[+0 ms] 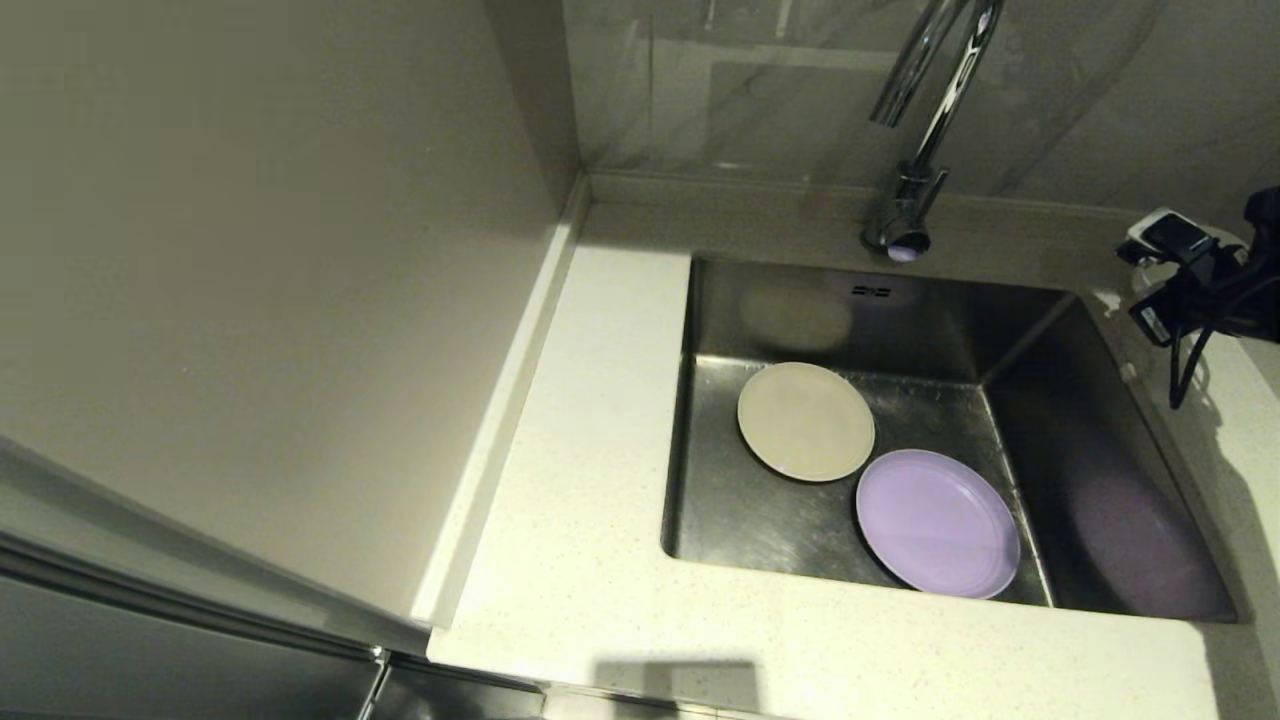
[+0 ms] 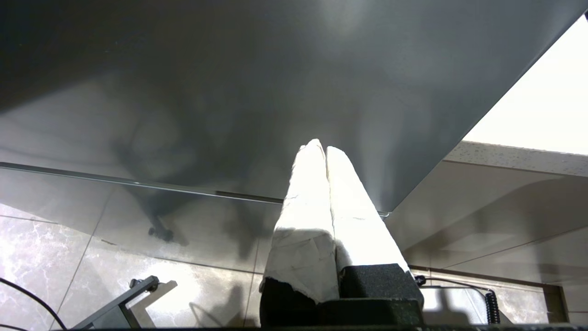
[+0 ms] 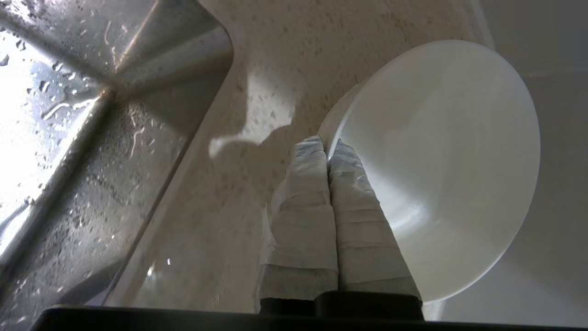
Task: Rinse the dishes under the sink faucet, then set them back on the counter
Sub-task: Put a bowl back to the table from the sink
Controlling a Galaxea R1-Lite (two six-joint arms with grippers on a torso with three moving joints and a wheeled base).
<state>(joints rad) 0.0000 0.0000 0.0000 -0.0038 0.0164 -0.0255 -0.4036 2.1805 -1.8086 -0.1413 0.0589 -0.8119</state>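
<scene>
Lilac plate [image 1: 937, 523]; cream-beige plate [image 1: 805, 421]; white bowl [image 3: 441, 165]; off-white speckled counter [image 1: 590, 480]; steel-grey sink [image 1: 760, 510].

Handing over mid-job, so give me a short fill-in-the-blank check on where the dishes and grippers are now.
1. The cream plate and lilac plate lie in the ____.
2. The right gripper is shut on the rim of the white ____.
3. That dish hangs over the ____, beside the basin.
4. The left gripper holds ____.

Missing words: sink; bowl; counter; nothing
</scene>
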